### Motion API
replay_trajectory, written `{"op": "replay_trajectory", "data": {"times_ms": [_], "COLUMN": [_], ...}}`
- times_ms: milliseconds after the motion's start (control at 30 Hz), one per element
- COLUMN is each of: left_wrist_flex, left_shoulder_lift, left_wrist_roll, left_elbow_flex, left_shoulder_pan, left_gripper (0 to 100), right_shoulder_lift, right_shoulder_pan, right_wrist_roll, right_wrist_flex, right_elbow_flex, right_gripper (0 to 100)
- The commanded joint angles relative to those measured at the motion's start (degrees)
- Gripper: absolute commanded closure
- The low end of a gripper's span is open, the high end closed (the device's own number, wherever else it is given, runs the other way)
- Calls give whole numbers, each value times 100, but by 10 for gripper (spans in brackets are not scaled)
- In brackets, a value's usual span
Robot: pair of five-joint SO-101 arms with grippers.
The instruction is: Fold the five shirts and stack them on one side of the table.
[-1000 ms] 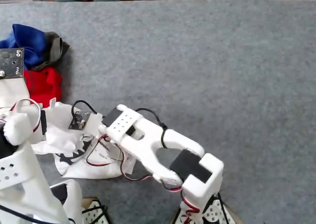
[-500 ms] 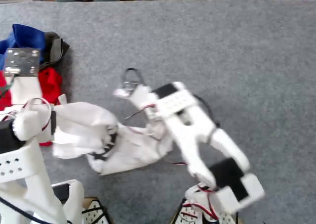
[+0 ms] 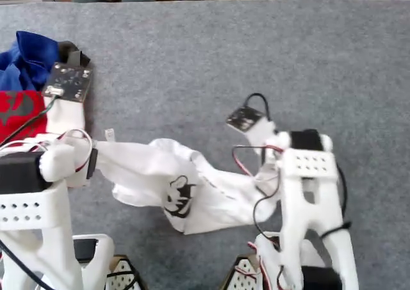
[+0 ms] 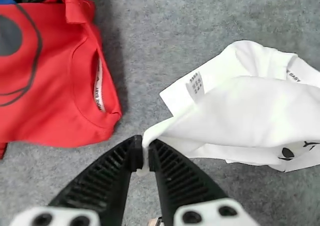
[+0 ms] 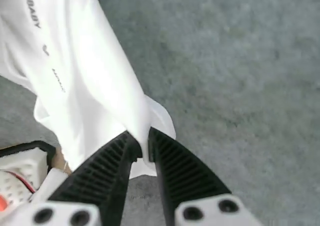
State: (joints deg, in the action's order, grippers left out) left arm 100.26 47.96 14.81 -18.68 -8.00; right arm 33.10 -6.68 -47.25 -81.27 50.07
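My left end effector is pinched closed on a corner of the white shirt. Its ribbed black fingers nearly meet, with only a fold of cloth between them. My right end effector is clamped the same way on the opposite edge.

The shirt is slung between the two grips, its long axis running side to side across the near part of the tabletop. It sags in the middle, where a dark printed figure shows, and it is bunched in soft creases rather than flat. From each grip the cloth lies inward, towards the other arm. I judge that laying it out will depend on both arms pulling apart along that line and keeping level.

The fabric looks thin and limp, with a small sewn label near the left-hand corner.

Just beyond my left grip lies the red shirt, neck opening up, with a strip of bare tabletop between it and the white one. Farther off, a crumpled blue shirt lies against a dark grey garment. The tabletop covering is grey, matte and fibrous, and will probably drag on cloth.
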Motion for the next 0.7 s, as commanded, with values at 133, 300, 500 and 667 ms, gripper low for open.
{"op": "replay_trajectory", "data": {"times_ms": [133,300,500,667], "left_wrist_flex": [-79,-88,-88,-88], "left_shoulder_lift": [-18,-18,-18,-18], "left_wrist_roll": [-70,-70,-26,141], "left_elbow_flex": [-22,-391,-813,-840], "left_shoulder_pan": [145,136,110,-514], "left_gripper": [971,971,971,971], "right_shoulder_lift": [813,1174,1235,1262], "right_shoulder_pan": [-1424,-2101,-1916,-1064], "right_wrist_roll": [-730,-976,-1204,-1240], "right_wrist_flex": [-290,-299,-308,-721], "right_elbow_flex": [-13,22,268,321], "right_gripper": [985,985,982,897]}}
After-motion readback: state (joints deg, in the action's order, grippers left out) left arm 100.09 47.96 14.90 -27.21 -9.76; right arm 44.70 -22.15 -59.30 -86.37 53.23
